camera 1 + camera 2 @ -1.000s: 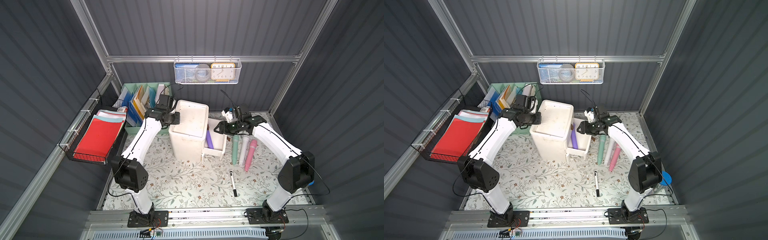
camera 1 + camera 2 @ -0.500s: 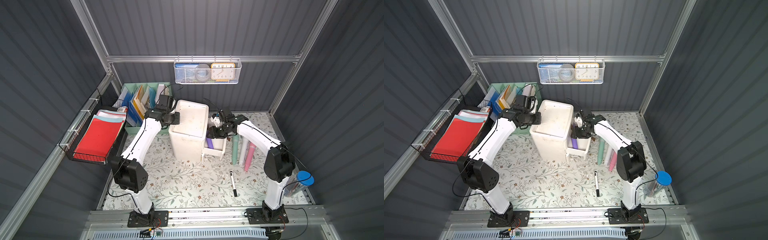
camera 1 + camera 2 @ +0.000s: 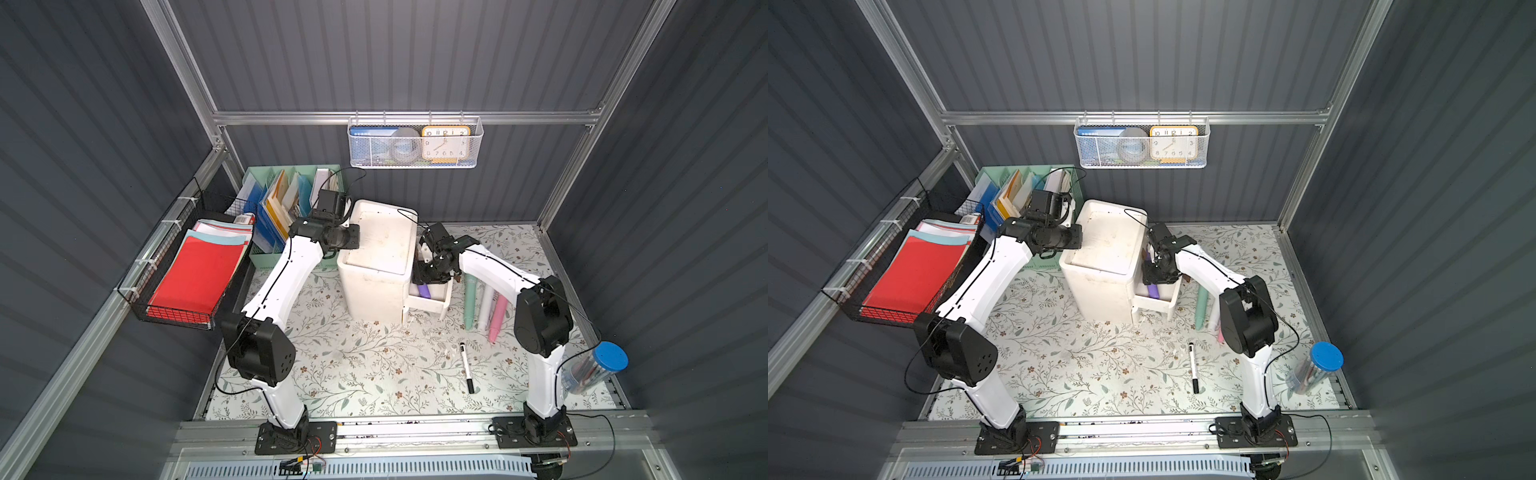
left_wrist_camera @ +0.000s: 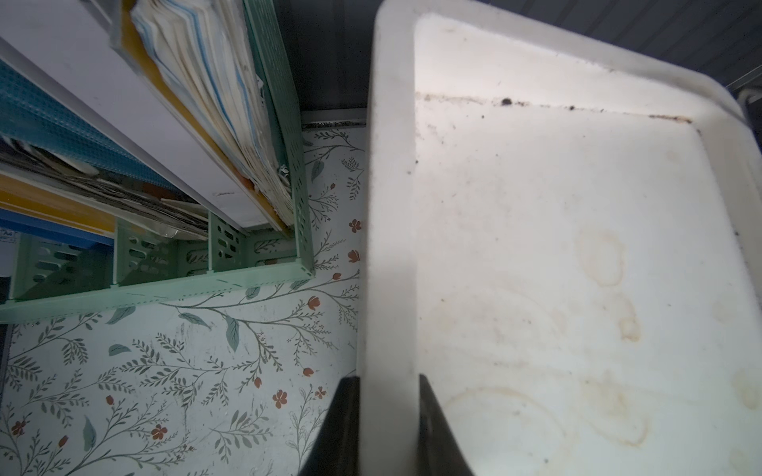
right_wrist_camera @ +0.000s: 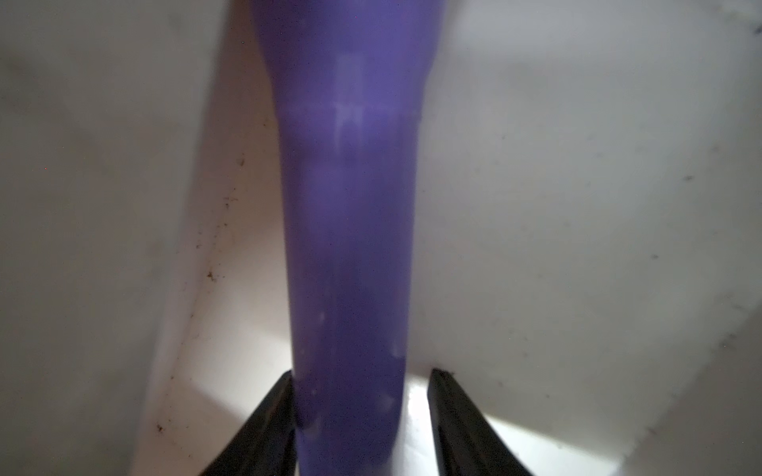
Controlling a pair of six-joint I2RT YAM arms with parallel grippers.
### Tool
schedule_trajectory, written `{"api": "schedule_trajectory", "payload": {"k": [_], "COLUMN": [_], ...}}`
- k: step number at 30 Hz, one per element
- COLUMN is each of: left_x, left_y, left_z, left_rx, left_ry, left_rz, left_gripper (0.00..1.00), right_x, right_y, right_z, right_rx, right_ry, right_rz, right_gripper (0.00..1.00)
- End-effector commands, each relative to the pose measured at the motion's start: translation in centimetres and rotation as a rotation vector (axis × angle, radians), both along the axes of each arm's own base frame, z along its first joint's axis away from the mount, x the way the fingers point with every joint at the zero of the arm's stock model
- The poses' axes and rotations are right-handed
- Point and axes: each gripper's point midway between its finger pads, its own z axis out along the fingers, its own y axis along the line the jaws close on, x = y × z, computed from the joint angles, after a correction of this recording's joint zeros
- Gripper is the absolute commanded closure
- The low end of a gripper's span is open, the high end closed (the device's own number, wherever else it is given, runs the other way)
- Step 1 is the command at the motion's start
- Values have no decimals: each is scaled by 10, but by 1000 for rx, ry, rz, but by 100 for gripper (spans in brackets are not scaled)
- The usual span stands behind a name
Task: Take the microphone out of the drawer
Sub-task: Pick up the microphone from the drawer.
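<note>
The right gripper (image 5: 358,373) is down in the pulled-out white plastic drawer (image 3: 429,305), its black jaws partly open astride the slim purple microphone (image 5: 350,206) lying inside, while the left gripper (image 4: 387,377) pinches the top rim of the white cabinet (image 4: 389,185).

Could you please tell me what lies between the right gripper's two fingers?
The purple microphone, lying in the drawer; the right wrist view shows the right gripper straddling it, jaws open.
</note>
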Motion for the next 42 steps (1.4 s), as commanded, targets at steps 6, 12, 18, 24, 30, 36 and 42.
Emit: {"api": "schedule_trajectory", "payload": {"k": [6, 12, 18, 24, 30, 36, 42], "left_x": [-4, -4, -4, -5, -7, -8, -8], "left_y": [-39, -38, -38, -36, -36, -35, -36], "left_z": [10, 9, 10, 8, 7, 8, 10], "left_rx": [-222, -221, -220, -216, -216, -214, -216], "left_ry": [1, 0, -1, 1, 2, -1, -4], "left_rz": [-40, -35, -34, -30, -31, -33, -36], "left_gripper": [100, 100, 100, 100, 100, 100, 100], "right_x": [5, 6, 7, 9, 11, 11, 12], "right_y": [4, 5, 2, -7, -18, -28, -35], "right_z": [1, 5, 13, 24, 34, 45, 56], "right_rx": [-10, 6, 10, 29, 66, 80, 85], "right_ry": [-14, -19, -27, -36, -32, -55, -83], "right_rz": [-26, -39, -81, -148, -215, -256, -274], "right_gripper": [58, 70, 78, 81, 82, 83, 83]}}
